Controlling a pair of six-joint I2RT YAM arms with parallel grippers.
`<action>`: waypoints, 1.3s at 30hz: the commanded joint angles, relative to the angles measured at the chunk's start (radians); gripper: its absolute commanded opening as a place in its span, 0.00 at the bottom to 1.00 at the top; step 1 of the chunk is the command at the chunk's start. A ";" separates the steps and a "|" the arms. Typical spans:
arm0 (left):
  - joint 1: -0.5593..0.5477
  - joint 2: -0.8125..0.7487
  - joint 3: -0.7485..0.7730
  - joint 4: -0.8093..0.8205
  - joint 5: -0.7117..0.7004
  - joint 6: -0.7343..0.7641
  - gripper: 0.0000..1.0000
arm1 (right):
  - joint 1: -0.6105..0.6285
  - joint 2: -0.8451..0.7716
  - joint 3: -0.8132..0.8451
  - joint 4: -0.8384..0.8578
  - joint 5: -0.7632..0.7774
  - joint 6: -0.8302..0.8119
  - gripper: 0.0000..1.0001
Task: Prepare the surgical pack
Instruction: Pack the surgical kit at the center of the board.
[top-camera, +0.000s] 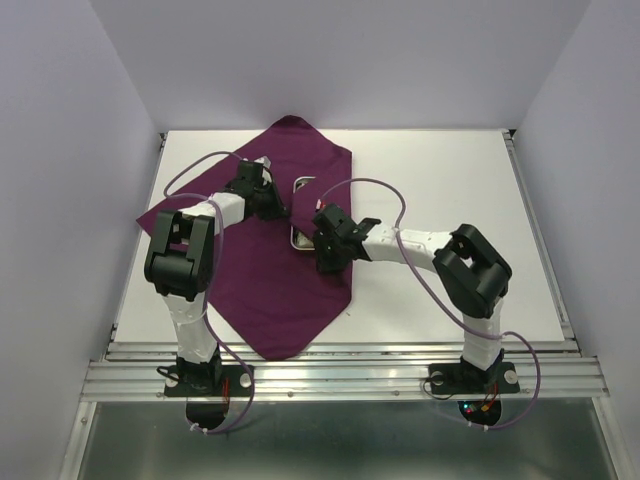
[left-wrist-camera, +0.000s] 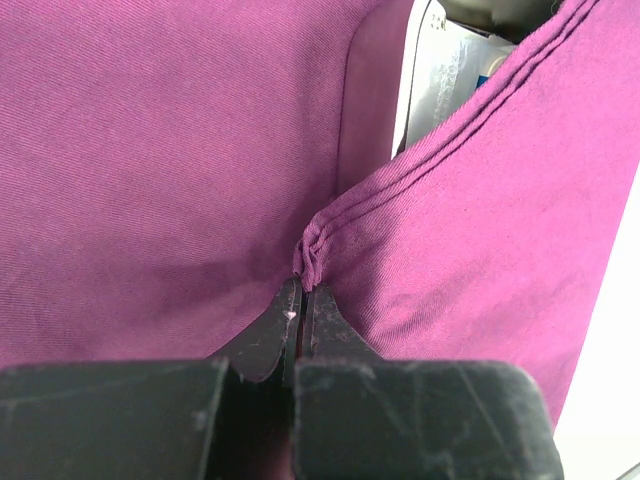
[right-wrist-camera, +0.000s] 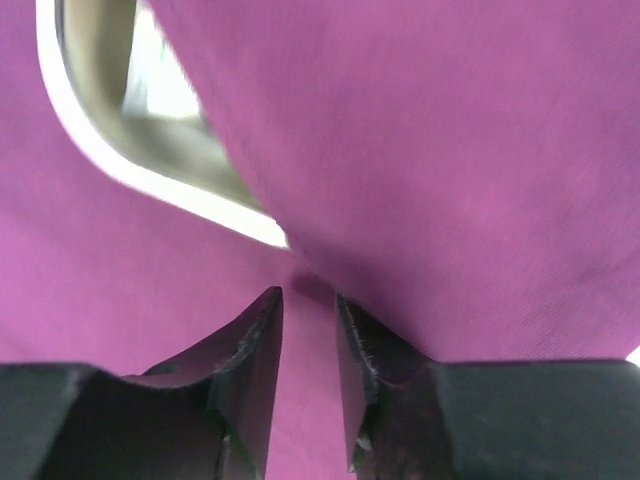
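Since the left gripper (left-wrist-camera: 303, 300) is clenched on only a small bunched bit of the purple cloth's (top-camera: 270, 300) hem, the main risk, imo, is that nip slipping free mid-pull, so the flap drops short & the steel tray (left-wrist-camera: 412, 90) ends up half bare. A hard tug could instead drag the tray along, as cloth lies both under and over it. The tray sits about mid-cloth, centre-left on the table (top-camera: 450, 190). Its rim and what looks like a clear packet (left-wrist-camera: 455, 70) peek out at 1 o'clock in the left wrist view. Both wrists crowd over that same spot, so a wide sweep by either arm may knock the other. The right gripper (right-wrist-camera: 308, 295) is released, fingers narrowly apart w/ nothing seen between them, low over the cloth w/ the tray's rim at 10 o'clock. Closing there could catch rim, not fabric. Room: the cloth's 9 o'clock corner is near the table's left edge, its 6 o'clock corner near the front edge & its 12 o'clock corner at the far edge, so little slack there. Bare table lies toward 3 o'clock.
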 joint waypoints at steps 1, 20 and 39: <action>0.002 -0.003 0.008 -0.035 -0.041 0.007 0.00 | -0.011 -0.120 -0.041 0.047 -0.125 -0.023 0.36; 0.005 -0.066 -0.004 -0.049 -0.163 -0.004 0.00 | -0.169 -0.344 -0.120 -0.027 0.051 -0.011 0.38; 0.004 -0.020 0.041 -0.077 -0.110 -0.010 0.00 | -0.151 -0.186 -0.155 0.088 -0.165 0.040 0.16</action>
